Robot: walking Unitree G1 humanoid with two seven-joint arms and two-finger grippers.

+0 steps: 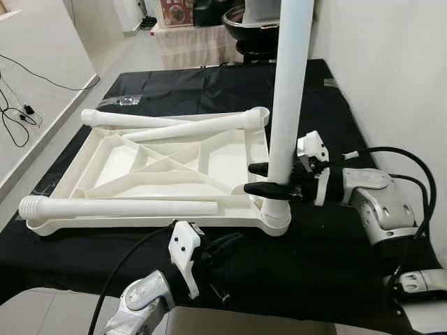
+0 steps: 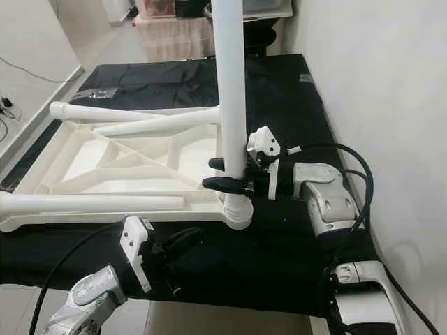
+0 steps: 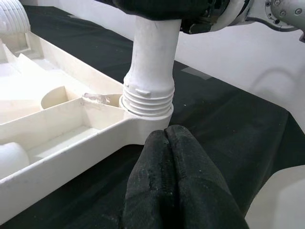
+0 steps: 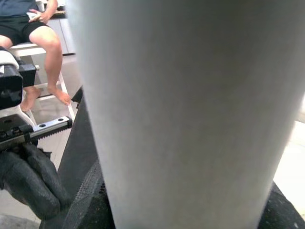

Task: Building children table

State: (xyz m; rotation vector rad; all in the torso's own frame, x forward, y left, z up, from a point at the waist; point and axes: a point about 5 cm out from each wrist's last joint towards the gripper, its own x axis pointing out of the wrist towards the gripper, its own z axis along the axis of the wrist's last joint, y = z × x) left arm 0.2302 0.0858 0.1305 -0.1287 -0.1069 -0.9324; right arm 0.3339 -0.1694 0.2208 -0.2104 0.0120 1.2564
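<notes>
Clamping the upright white plastic leg (image 1: 288, 91) above its corner socket in the upturned white tabletop (image 1: 140, 164), the right gripper (image 1: 267, 179) risks cross-threading if it tilts, while the left gripper (image 1: 222, 246), fingers pressed together, waits nearby.

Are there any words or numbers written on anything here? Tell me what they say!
No text can be read.
White plastic tabletop: no writing on it.
Upright white plastic leg held by the right gripper: plain.
Reddish box far behind the black cloth: it has a printed picture, too small and blurred to read.
</notes>
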